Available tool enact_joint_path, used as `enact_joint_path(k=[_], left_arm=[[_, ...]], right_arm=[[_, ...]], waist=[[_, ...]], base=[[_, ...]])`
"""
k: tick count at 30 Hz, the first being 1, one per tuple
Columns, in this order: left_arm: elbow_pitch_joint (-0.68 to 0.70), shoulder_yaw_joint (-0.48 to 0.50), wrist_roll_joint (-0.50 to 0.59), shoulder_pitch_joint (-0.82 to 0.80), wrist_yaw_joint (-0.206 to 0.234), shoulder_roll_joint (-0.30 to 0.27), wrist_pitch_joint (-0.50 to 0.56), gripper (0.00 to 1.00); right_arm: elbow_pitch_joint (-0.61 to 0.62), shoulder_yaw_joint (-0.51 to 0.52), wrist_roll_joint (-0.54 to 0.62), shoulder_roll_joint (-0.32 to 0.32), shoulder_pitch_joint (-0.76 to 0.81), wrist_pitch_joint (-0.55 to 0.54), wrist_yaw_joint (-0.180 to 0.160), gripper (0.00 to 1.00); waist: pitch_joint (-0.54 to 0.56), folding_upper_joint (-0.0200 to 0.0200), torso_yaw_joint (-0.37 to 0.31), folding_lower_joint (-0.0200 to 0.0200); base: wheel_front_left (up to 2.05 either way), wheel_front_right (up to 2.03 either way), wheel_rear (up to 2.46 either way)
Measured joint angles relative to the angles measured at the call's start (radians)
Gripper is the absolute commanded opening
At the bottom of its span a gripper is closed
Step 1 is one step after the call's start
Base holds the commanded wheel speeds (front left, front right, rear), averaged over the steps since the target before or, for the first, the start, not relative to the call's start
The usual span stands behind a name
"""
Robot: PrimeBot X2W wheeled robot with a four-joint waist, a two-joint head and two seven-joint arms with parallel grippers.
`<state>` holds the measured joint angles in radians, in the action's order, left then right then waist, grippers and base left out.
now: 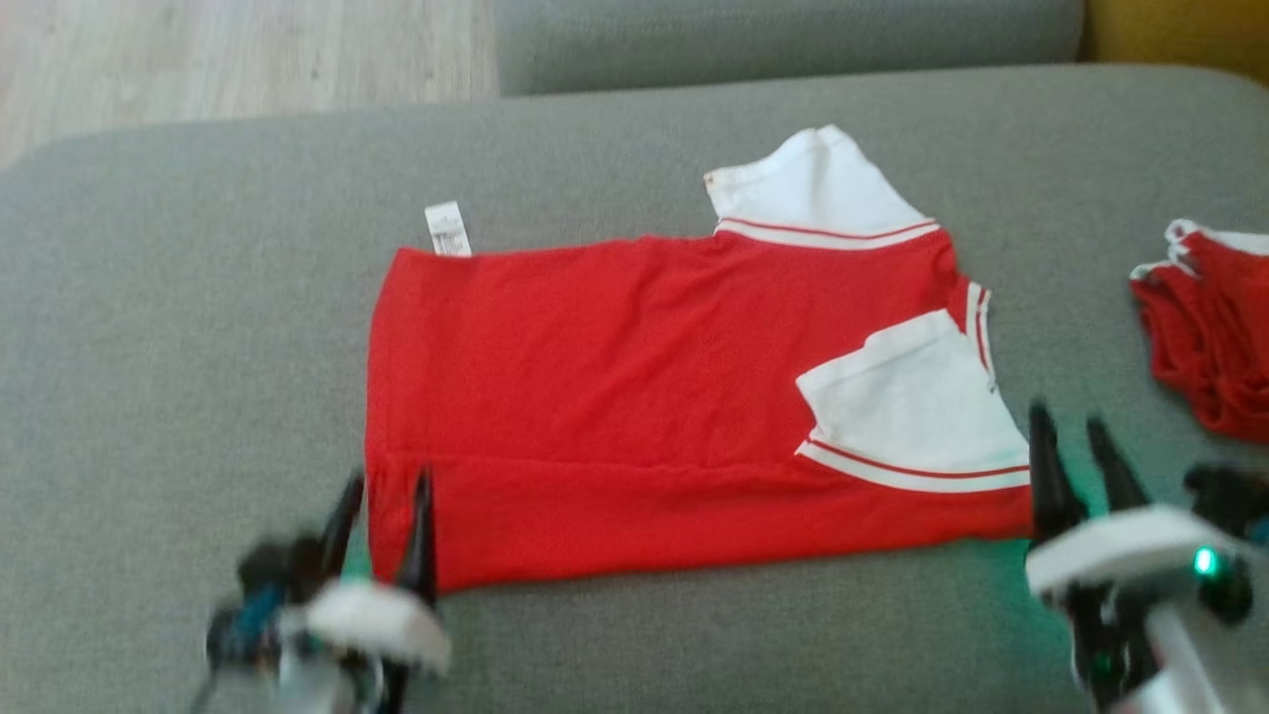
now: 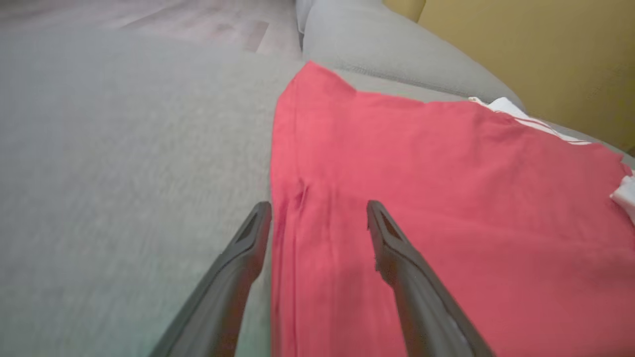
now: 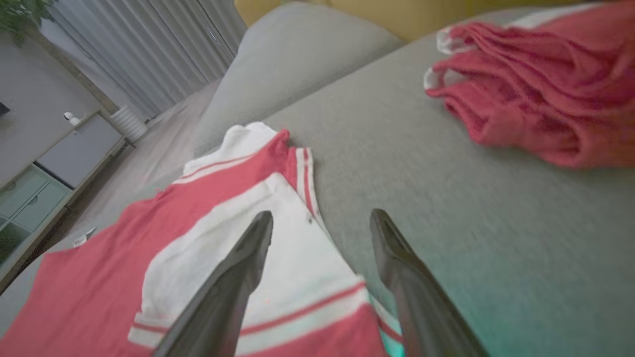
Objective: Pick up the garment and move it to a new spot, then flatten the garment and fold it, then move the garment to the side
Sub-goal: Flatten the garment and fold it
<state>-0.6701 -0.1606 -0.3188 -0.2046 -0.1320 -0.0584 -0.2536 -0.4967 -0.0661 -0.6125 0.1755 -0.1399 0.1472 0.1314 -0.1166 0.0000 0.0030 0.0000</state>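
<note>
Garment (image 1: pixel 634 397) lies flat on the sofa (image 1: pixel 198 297), its near edge seemingly folded. Your left gripper (image 1: pixel 389 483) and right gripper (image 1: pixel 1068 416) have open, empty jaws. Further folding and moving aside remain.

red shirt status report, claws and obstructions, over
Left claw open at near left corner, right claw open at near right corner. Red shirt flat on grey cushion, near sleeve folded in. Second red garment apart, far right.

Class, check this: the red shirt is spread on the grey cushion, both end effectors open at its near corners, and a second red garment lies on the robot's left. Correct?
No: the head view shows the second red garment on the robot's right. The rest holds: red shirt spread on the grey cushion, left end effector and right end effector open at its near corners.
</note>
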Motion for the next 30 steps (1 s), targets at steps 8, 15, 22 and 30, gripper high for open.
enact_joint_path(k=[8, 15, 22, 30], left_arm=[[-0.010, -0.154, -0.017, -0.408, 0.000, -0.158, 0.177, 1.00], [-0.045, -0.274, -0.125, -0.552, 0.000, -0.242, 0.302, 1.00], [-0.089, -0.326, -0.178, -0.594, 0.000, -0.277, 0.292, 1.00], [-0.160, -0.395, -0.196, -0.633, 0.000, -0.275, 0.260, 0.47]], right_arm=[[0.039, -0.031, 0.057, 0.004, -0.179, -0.037, 0.000, 1.00], [0.064, -0.112, 0.068, -0.006, -0.306, -0.052, 0.000, 1.00], [0.065, -0.140, 0.065, -0.003, -0.325, -0.050, 0.000, 1.00], [0.064, -0.154, 0.055, 0.023, -0.374, -0.042, 0.000, 1.00]], waist=[[-0.108, 0.0000, 0.011, 0.0002], [-0.215, 0.0000, -0.003, 0.0004], [-0.276, -0.0001, -0.021, 0.0003], [-0.316, -0.0001, -0.028, 0.0001]], base=[[0.00, 0.00, 0.00], [0.00, 0.00, 0.00], [0.00, 0.00, 0.00], [0.00, 0.00, 0.00]])
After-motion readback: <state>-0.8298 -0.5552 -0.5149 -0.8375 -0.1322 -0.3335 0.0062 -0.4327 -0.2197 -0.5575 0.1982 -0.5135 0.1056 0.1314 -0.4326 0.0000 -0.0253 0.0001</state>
